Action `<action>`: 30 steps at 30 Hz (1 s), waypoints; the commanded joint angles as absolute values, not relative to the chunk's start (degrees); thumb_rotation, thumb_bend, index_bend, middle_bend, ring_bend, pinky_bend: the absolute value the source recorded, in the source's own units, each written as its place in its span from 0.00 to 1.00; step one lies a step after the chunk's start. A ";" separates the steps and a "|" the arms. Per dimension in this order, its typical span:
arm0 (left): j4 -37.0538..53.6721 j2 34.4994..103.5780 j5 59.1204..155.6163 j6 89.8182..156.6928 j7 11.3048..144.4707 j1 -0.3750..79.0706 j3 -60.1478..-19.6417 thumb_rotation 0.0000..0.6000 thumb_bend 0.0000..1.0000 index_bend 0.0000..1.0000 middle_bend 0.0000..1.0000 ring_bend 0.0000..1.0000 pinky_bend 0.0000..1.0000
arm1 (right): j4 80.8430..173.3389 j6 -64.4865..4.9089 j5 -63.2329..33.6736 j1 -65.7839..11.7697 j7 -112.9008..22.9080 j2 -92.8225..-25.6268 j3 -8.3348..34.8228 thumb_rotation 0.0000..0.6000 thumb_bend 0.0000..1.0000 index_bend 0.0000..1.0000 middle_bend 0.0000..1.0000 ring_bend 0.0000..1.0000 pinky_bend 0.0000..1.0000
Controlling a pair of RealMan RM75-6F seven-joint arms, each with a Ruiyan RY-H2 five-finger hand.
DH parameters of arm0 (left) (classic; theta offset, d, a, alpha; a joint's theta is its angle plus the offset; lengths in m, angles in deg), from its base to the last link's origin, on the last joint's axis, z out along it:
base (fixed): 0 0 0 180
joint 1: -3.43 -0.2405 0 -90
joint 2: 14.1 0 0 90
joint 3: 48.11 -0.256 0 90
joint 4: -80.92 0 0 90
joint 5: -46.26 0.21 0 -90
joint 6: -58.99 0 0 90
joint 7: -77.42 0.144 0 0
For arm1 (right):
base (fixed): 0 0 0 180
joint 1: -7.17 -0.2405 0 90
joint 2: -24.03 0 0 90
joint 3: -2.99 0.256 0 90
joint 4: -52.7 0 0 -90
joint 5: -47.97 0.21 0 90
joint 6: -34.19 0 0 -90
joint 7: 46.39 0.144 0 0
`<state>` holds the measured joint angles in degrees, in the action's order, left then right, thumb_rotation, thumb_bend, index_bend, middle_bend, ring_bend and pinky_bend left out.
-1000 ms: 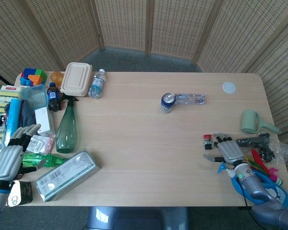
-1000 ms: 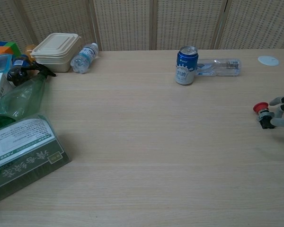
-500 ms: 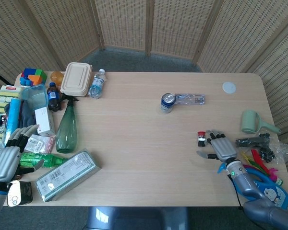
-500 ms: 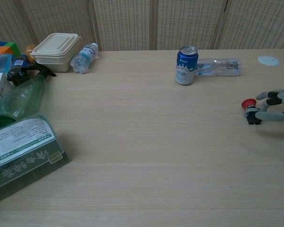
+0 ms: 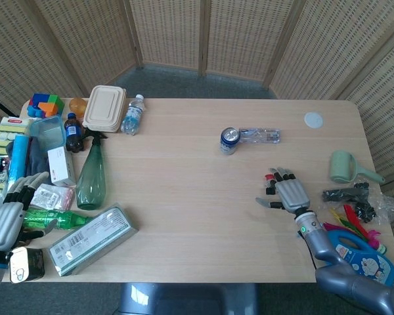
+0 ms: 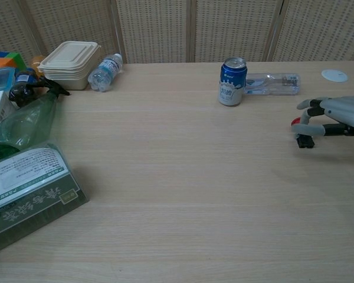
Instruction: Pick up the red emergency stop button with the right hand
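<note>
The red emergency stop button [image 5: 270,180] is small, with a red cap on a black base [image 6: 304,138]. My right hand [image 5: 287,194] pinches it at its fingertips, right of the table's centre. In the chest view that hand [image 6: 336,113] reaches in from the right edge, its fingers curled over the button and the black base standing under them on the tabletop. My left hand [image 5: 4,222] hovers at the table's front left edge with its fingers spread, holding nothing.
A blue can [image 5: 229,139] and a clear bottle [image 5: 260,136] lying on its side sit behind the right hand. A green lint roller [image 5: 345,167] and coloured clutter [image 5: 354,216] lie to its right. The left side holds a green spray bottle [image 5: 90,174] and a green box [image 5: 92,239].
My right hand has pushed the button to the left and a little farther from the table's front edge. The left hand has hardly moved.
</note>
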<state>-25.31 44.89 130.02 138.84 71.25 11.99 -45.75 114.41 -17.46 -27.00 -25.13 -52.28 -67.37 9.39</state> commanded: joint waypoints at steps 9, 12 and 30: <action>-25.20 44.91 130.10 138.91 71.17 11.91 -45.78 1.00 0.30 0.00 0.00 0.00 0.00 | 114.84 -14.99 -26.06 -27.61 -53.82 -69.28 9.94 0.02 0.12 0.33 0.00 0.00 0.00; -25.33 44.78 129.96 139.18 71.34 11.60 -45.90 1.00 0.30 0.00 0.00 0.00 0.00 | 112.43 -14.03 -26.37 -28.12 -52.29 -70.00 9.75 0.02 0.12 0.33 0.00 0.00 0.00; -26.63 44.75 130.09 139.43 73.01 11.48 -45.88 1.00 0.30 0.00 0.00 0.00 0.00 | 98.21 -10.78 -27.24 -29.29 -43.24 -72.62 9.67 0.02 0.12 0.33 0.00 0.00 0.00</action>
<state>-26.62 44.74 130.09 139.43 73.00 11.48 -45.87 98.44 -10.89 -27.21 -29.33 -43.43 -72.61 9.70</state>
